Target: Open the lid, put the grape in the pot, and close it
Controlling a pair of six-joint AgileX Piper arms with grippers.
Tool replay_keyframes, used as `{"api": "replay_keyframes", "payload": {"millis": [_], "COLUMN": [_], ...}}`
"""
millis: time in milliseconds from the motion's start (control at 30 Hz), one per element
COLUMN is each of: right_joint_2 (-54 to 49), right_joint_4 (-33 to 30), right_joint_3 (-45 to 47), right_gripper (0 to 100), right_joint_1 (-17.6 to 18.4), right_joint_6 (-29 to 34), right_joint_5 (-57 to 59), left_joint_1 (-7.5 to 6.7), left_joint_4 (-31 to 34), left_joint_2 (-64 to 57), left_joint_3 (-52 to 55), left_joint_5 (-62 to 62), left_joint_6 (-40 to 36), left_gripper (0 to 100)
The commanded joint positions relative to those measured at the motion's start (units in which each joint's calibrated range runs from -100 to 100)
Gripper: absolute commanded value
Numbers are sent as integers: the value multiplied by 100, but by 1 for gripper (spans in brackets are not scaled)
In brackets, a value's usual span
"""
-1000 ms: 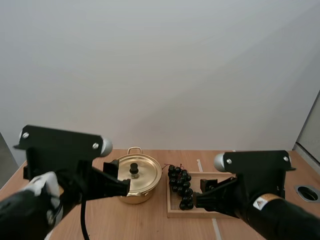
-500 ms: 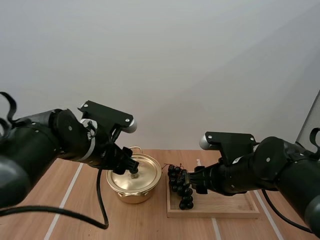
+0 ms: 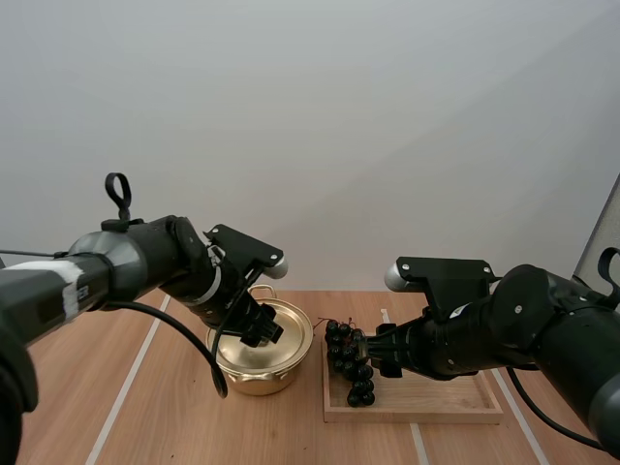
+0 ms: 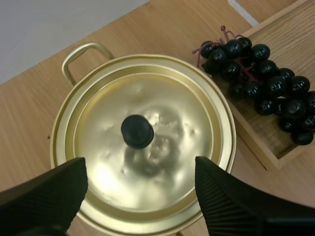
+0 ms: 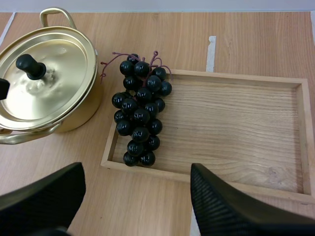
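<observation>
A gold pot (image 3: 254, 372) stands on the wooden table with its lid (image 4: 167, 147) on; the lid has a black knob (image 4: 137, 131). My left gripper (image 4: 141, 167) hangs open just above the lid, one finger to each side of the knob, touching nothing. In the high view the left gripper (image 3: 260, 330) covers the knob. A bunch of dark grapes (image 5: 140, 115) lies across the left end of a wooden tray (image 5: 236, 123), right of the pot. My right gripper (image 5: 137, 172) is open above the table at the tray's near edge, close to the grapes (image 3: 351, 363).
The tray (image 3: 436, 397) is bare to the right of the grapes. White tape lines (image 3: 124, 387) run along the table left of the pot. A round hole (image 3: 589, 369) sits near the table's right edge.
My left arm has reached forward and come down over the pot lid. The right arm advanced toward the grapes a second ago and has held still since.
</observation>
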Motion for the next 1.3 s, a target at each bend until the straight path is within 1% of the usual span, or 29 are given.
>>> {"api": "replay_keyframes", "payload": {"millis": [0, 200, 433, 767, 800, 933, 967, 1000, 1200, 1267], "right_joint_2": [-15, -15, -15, -15, -15, -15, -15, -15, -15, -15], "right_joint_4": [19, 19, 22, 60, 60, 60, 60, 60, 60, 62], "right_joint_3": [-43, -43, -43, -43, -43, -43, -43, -43, -43, -43], "right_gripper": [100, 100, 100, 100, 100, 100, 100, 100, 100, 100], "right_joint_1": [-18, -18, -18, -18, -18, -18, -18, -18, -18, -18], "right_joint_6": [-41, -41, -51, -51, -51, -51, -51, -51, -51, -68], "right_joint_5": [-2, -2, -58, -229, -229, -229, -229, -229, -229, -229], "left_joint_1": [-46, -46, -46, -46, -46, -46, -46, -46, -46, -46], "left_joint_4": [-118, -103, -103, -103, -103, -103, -103, -103, -103, -103], "left_joint_2": [260, 849, 1429, 1523, 1523, 1523, 1523, 1523, 1455, 1309], "left_joint_3": [-327, -849, -979, -979, -979, -979, -979, -979, -1011, -1134], "left_joint_5": [-103, -47, -203, -267, -244, -46, 23, 89, 272, 534], "left_joint_6": [38, 27, 27, 27, 27, 27, 27, 27, 27, 18], "left_gripper": [100, 100, 100, 100, 91, 29, 17, 0, 0, 0]}}
